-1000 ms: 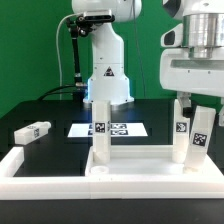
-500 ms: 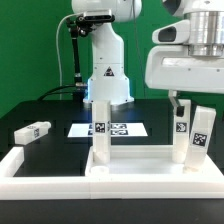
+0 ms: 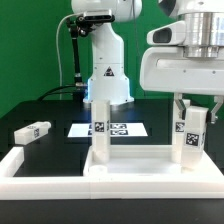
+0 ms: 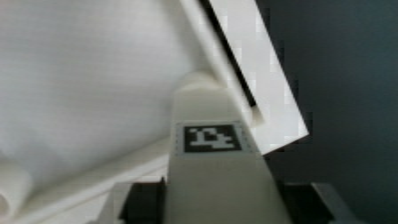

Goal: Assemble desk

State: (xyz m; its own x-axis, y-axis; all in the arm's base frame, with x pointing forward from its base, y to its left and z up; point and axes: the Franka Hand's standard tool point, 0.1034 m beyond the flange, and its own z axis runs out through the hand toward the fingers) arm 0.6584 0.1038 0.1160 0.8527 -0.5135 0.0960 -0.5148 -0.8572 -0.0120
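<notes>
- The gripper (image 3: 195,113) has come down over the desk panel (image 3: 135,151). Its jaws, still wide apart, straddle the leg post (image 3: 192,140) at the panel's corner on the exterior view's right.
- In the wrist view the fingers (image 4: 146,203) appear to sit to either side of the tagged post, so it reads as merely straddled rather than grasped.
- The post, which leaned a moment ago, now stands closer to upright between the fingers.
- The panel lies rim-up near the tabletop's front edge, tucked against the border rail (image 3: 30,166).
- A second leg post (image 3: 100,130) stands upright at the panel's corner on the exterior view's left.
- A loose leg post (image 3: 32,131) lies on its side toward the tabletop's edge on the exterior view's left, well apart from the panel.
- The marker board (image 3: 112,129) lies flat behind the panel.
- This looks like the start of seating the straddled leg in its corner. The next move probably calls for closing on the leg and keeping it square to the panel while pressing or turning it home.
- One leg is still unused, so the desk is judged roughly midway.
</notes>
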